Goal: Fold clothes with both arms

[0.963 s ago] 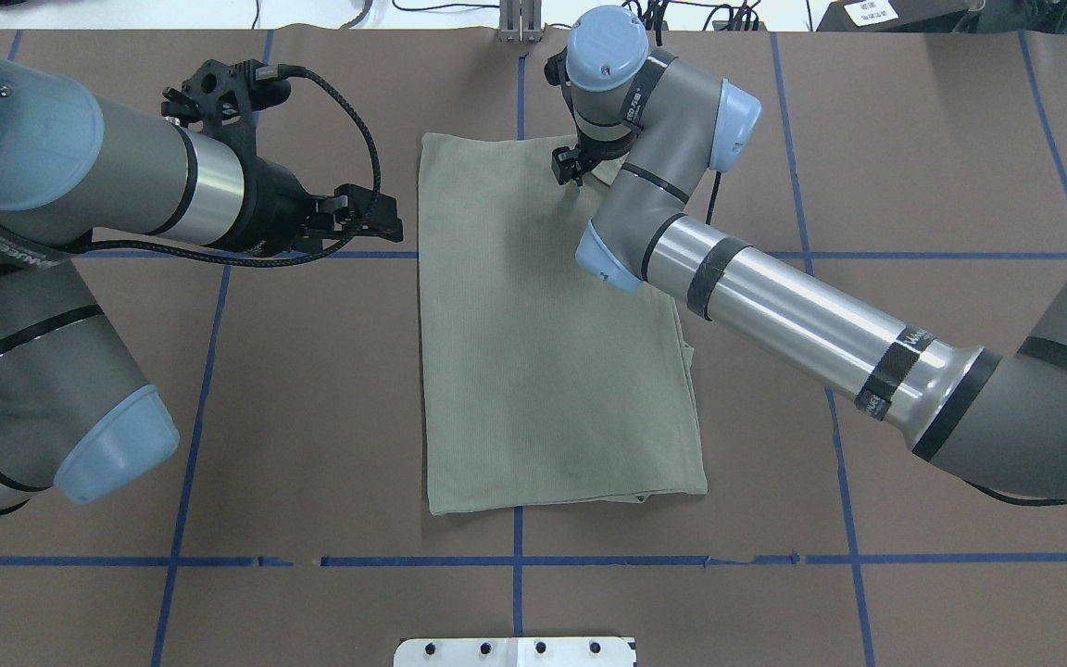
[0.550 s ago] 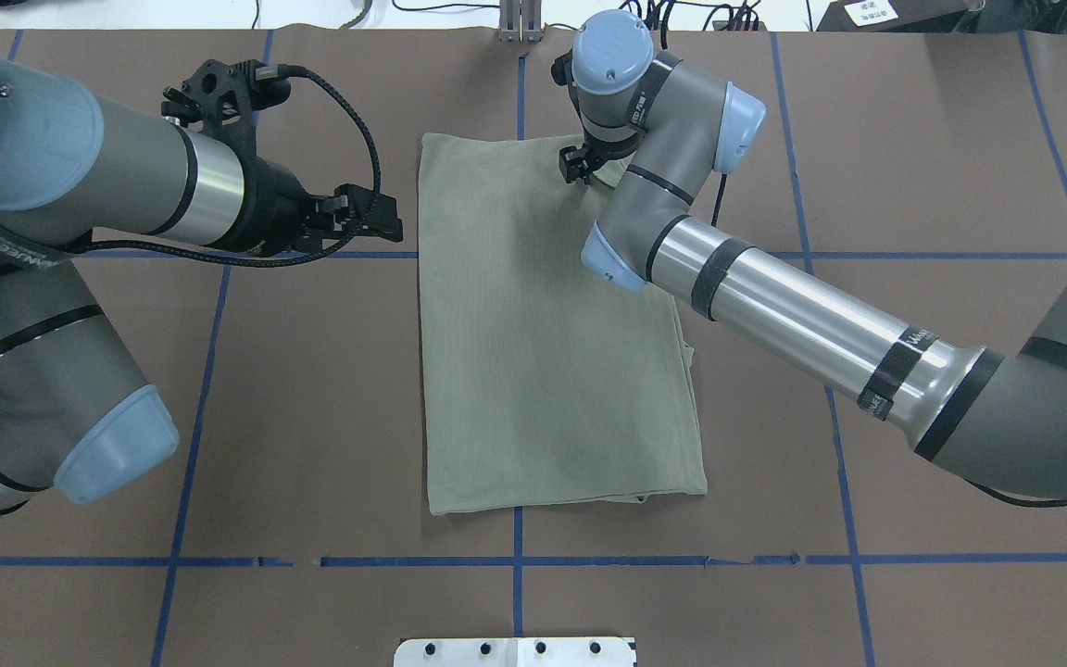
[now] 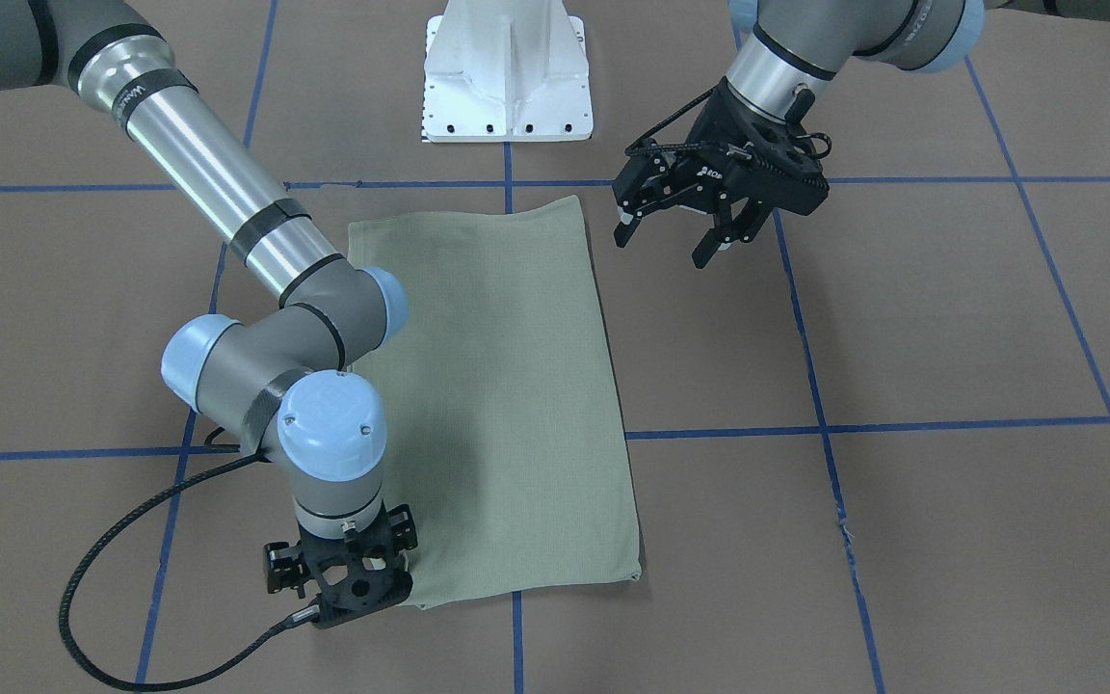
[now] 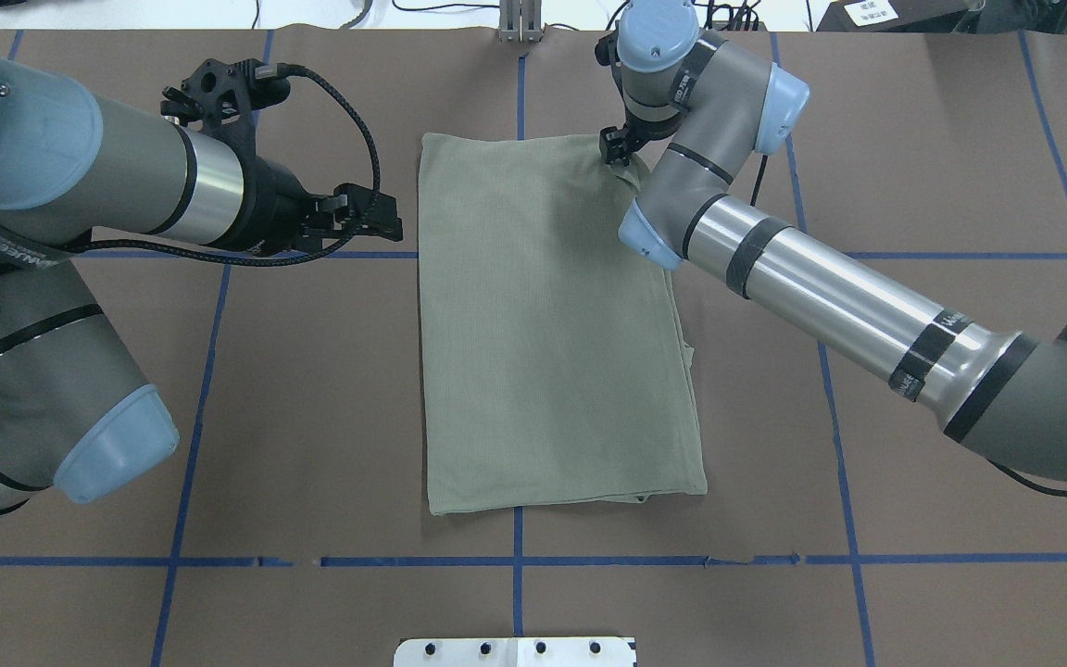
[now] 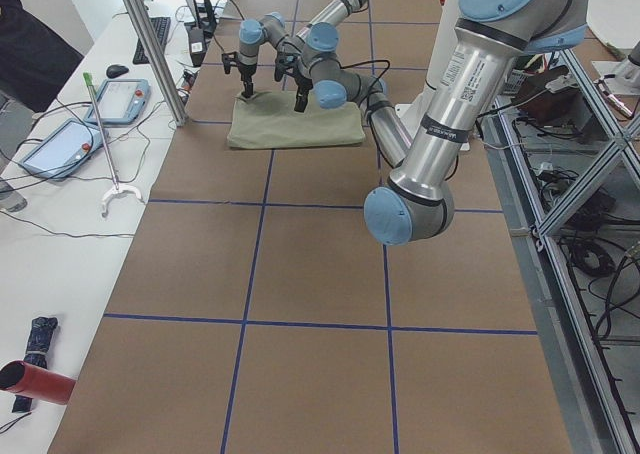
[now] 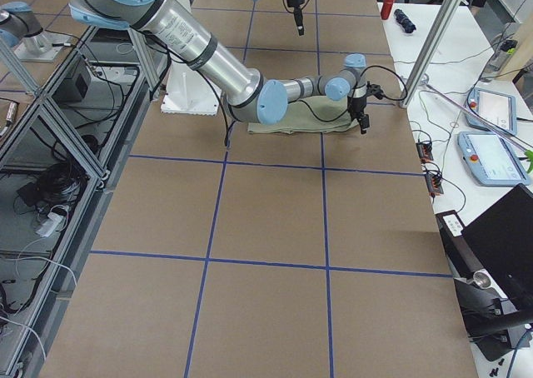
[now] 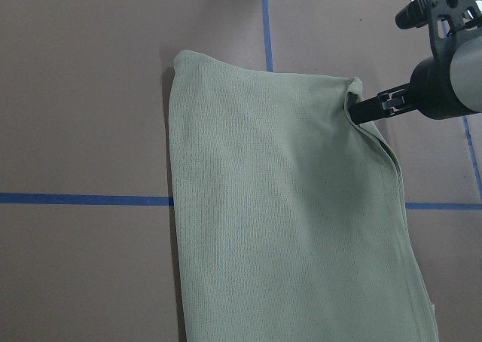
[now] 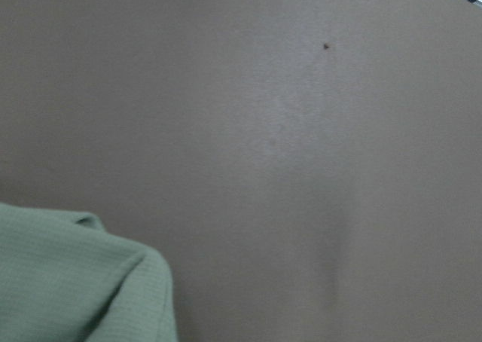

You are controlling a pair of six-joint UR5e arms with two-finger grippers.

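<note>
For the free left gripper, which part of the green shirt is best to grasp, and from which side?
Probably the shirt's far corner on the robot's left, approached from above: the left gripper hangs open beside that edge, while the right gripper is at the opposite far corner.

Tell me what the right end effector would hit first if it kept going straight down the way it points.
The right end effector points down at the far right corner of the green shirt. It would meet that corner's folded edge first, then the brown table beneath; exact height is unclear.
</note>
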